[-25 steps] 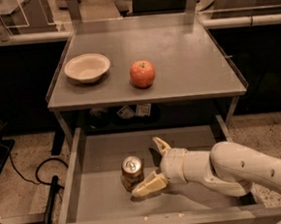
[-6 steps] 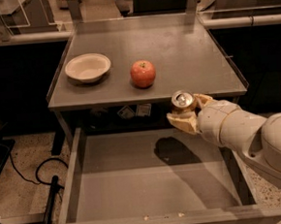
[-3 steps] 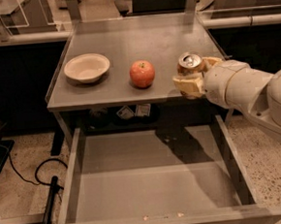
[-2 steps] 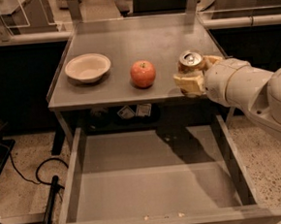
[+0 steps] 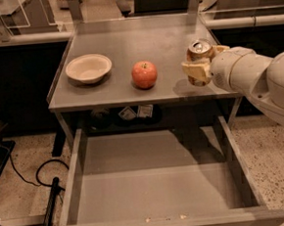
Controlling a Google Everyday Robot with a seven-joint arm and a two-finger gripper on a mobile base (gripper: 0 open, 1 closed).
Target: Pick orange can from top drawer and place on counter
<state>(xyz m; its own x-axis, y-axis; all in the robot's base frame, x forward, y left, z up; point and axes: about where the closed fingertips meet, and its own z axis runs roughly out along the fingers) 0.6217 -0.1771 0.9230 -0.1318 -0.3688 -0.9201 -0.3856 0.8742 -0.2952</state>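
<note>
My gripper point(image 5: 200, 61) is shut on the orange can point(image 5: 199, 54) and holds it upright over the right part of the counter point(image 5: 126, 42), close to its surface near the front right edge. The can's silver top with pull tab faces up. One pale finger point(image 5: 193, 69) wraps its front. The white arm comes in from the right. The top drawer point(image 5: 152, 183) is pulled out below the counter and its floor is bare.
A red-orange apple point(image 5: 144, 74) sits on the counter left of the can. A white bowl point(image 5: 88, 68) sits at the counter's left. A black cable point(image 5: 45, 191) lies on the floor left of the drawer.
The can was lifted out of the drawer by my gripper, carried up and back, and now sits over the counter's right side, slightly lower than a moment ago.
</note>
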